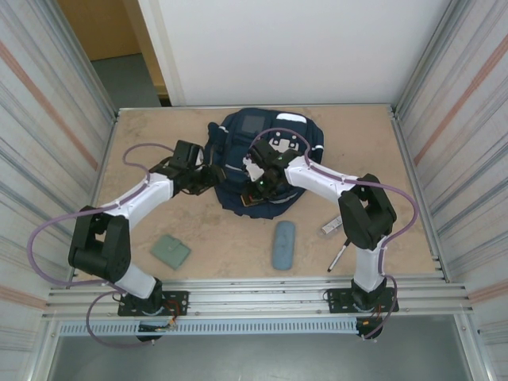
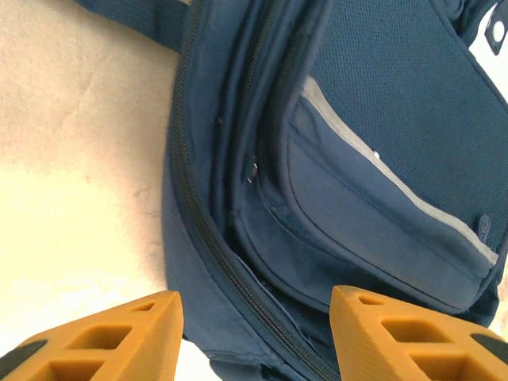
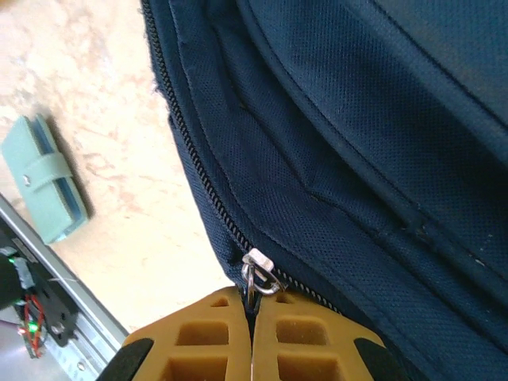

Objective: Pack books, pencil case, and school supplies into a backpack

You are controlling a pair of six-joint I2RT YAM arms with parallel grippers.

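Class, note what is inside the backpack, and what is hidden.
Nothing inside shows: the backpack's navy fabric covers it, and the zip looks closed up to the zip pull pinched by the right gripper.

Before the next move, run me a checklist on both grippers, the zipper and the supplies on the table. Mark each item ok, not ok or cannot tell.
1. The right gripper shut on the zipper pull: ok.
2. The left gripper bracing the backpack: not ok; its jaws stand apart over the fabric, pinching nothing.
3. The backpack opened wide enough to pack: not ok; the zipper stretch seen from the right wrist is closed.
4. The pencil case lying free on the table: ok.
5. The grey-green pad flat on the table: ok.
6. The marker and the silvery bar on the table beside the right arm: ok.
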